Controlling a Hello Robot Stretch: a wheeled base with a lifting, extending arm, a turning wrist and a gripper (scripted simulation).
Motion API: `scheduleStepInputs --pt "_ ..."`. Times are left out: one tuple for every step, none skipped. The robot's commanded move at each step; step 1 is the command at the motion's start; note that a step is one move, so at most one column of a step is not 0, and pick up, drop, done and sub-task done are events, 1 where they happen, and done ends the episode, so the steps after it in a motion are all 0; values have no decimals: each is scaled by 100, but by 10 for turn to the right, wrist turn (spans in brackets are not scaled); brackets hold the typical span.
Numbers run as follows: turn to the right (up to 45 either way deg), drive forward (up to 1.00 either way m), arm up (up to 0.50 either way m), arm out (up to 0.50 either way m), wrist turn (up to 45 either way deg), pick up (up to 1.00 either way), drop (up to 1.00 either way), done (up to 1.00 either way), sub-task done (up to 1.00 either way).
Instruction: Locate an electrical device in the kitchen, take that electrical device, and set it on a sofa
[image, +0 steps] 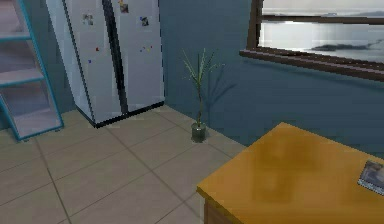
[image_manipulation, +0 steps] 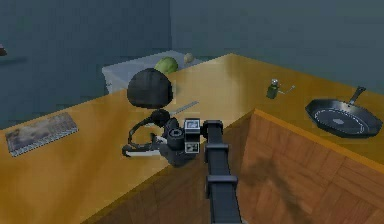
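In the forward view, a pale blue shelf unit (image: 24, 70) stood at the left edge. Beside it was a white two-door refrigerator (image: 110, 55) with small notes on its doors, too small to read. Open beige tiled floor (image: 100, 170) ran from there to a thin potted plant (image: 198, 88) against the blue wall. A wood-framed window (image: 320, 30) sat above the smooth orange-brown table (image: 280, 180), whose corner jutted into the floor space.

In the arm side view, the same table (image_manipulation: 90, 165) bent in an L. A flat magazine (image_manipulation: 42, 133) lay near its left end, the cover print unreadable. Right of it stood a dark domed object (image_manipulation: 150, 88) with a round green thing (image_manipulation: 166, 65) behind. The gripper (image_manipulation: 142, 140) hung just below the dome, over the tabletop, at the end of the dark square arm (image_manipulation: 222, 180). Whether its fingers (image_manipulation: 148, 120) grasped anything could not be told. No shape there could be named for certain as the electrical device; the dome was nearest the fingers. Farther right stood a small green can (image_manipulation: 273, 89), then a black frying pan (image_manipulation: 343, 115) near the table's edge.
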Motion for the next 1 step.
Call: scheduleStepInputs --pt "0 0 10 0 0 0 0 0 0"
